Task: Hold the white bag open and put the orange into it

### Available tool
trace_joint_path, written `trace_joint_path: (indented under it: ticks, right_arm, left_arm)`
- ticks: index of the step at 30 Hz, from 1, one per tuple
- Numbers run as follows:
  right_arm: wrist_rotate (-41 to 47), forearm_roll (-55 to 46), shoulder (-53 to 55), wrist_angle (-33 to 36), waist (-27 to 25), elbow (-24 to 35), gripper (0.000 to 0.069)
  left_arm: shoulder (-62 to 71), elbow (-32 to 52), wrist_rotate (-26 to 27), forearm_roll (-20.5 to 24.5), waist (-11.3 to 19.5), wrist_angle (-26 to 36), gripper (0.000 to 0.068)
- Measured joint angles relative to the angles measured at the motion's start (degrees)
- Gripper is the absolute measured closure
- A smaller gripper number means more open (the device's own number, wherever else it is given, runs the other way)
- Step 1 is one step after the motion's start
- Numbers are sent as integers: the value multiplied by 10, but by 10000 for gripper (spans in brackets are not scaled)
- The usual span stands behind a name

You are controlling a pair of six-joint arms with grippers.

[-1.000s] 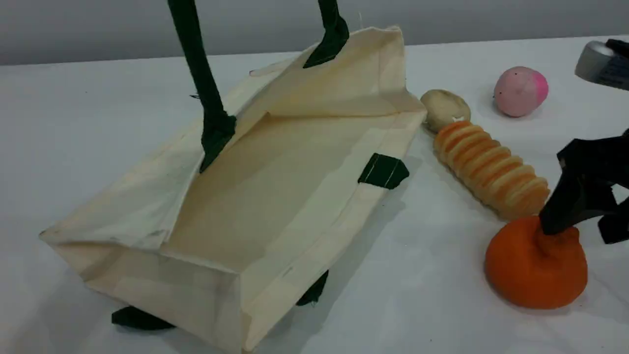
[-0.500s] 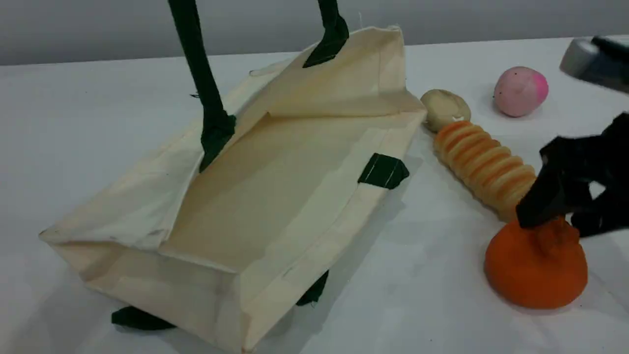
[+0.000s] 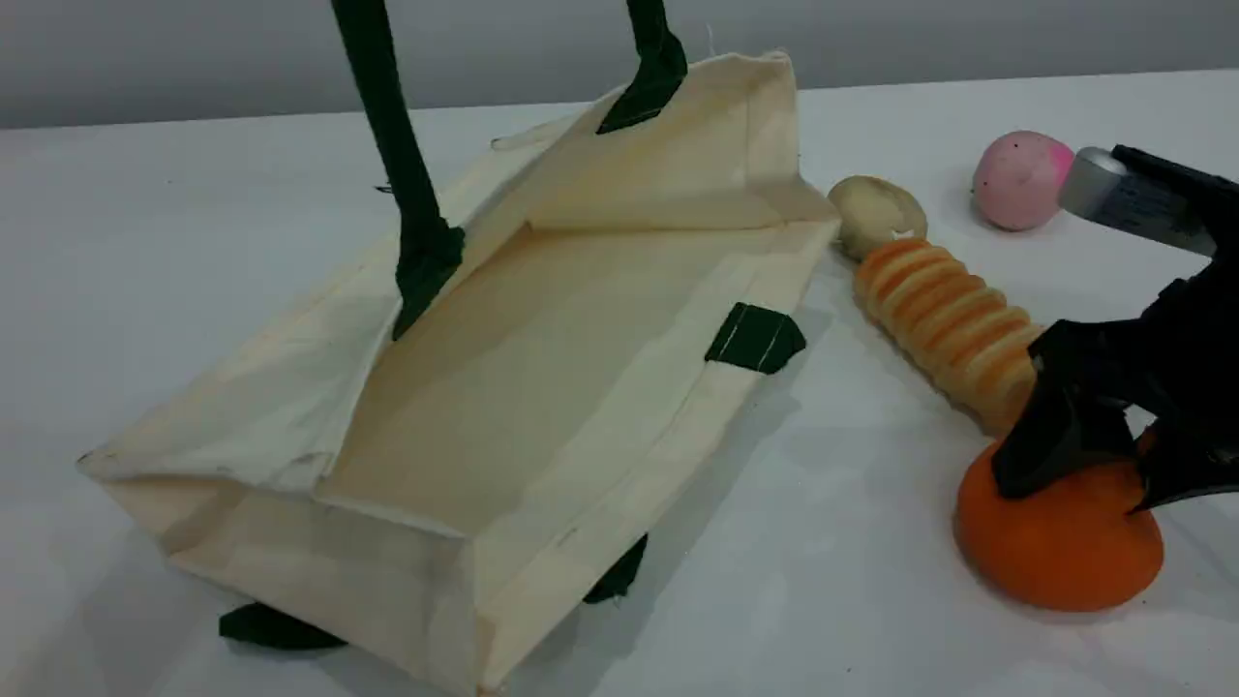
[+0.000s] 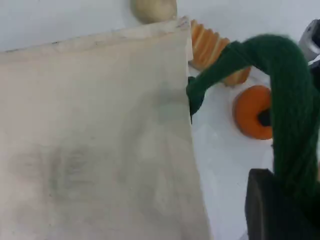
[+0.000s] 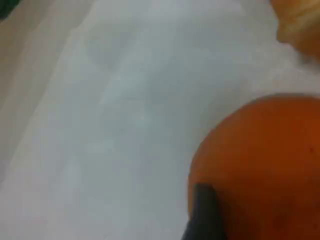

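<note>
The white bag [image 3: 542, 387] lies on its side on the table, mouth gaping toward the camera. Its upper green handle [image 3: 392, 145] is pulled taut out of the top edge. In the left wrist view that handle [image 4: 292, 100] runs down into my left gripper, which is shut on it beside a dark fingertip [image 4: 267, 210], above the bag's side [image 4: 90, 140]. The orange [image 3: 1060, 552] sits on the table right of the bag. My right gripper [image 3: 1113, 469] is open, its black fingers straddling the orange's top and hiding its neck. Up close, one fingertip [image 5: 202, 215] rests against the orange [image 5: 265, 160].
A ribbed golden bread roll [image 3: 953, 324] lies just behind the orange, close to the right gripper. A beige potato-like lump [image 3: 876, 215] touches the bag's far corner. A pink ball [image 3: 1016, 179] sits at the back right, beside the right arm's silver part [image 3: 1113, 194].
The right gripper has come down and leftward over the orange, so its fingers now straddle the top and hide the neck. The bag and its raised handle have stayed still.
</note>
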Motion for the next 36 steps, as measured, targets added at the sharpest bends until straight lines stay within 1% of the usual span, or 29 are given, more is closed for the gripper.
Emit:
trace_joint_path:
  ticks: [3,8,9,10,13,20,23,25,29,36]
  right_arm:
    - [-7,-2,0,4,0,0,312]
    - [-7,-2,0,15,0,0,592]
    - [-7,-2,0,16,0,0,622]
    - [-7,-1,0,16,0,0,633]
    - [-7,-1,-4,27,0,0,635]
    - [-6,2,-54,135,-1,0,635]
    - [-2,13,-89,147,-1,0,635]
    - [-4,33,-115,162,-1,0,635]
    - [-19,85,-151,217,-1,0,635]
    - [-82,184,-153,259,1,0,637]
  left_arm:
    - [0,0,0,0,0,0,615]
    - [0,0,0,0,0,0,615]
    - [0,0,0,0,0,0,615]
    - [0,0,0,0,0,0,615]
    - [0,0,0,0,0,0,615]
    - [0,0,0,-1,0,0,615]
    - [0,0,0,-2,0,1,615]
    - [0,0,0,-8,0,2,615]
    - [0,0,10,-31,0,2,615]
    - [-19,-6,10,-30,0,7,615]
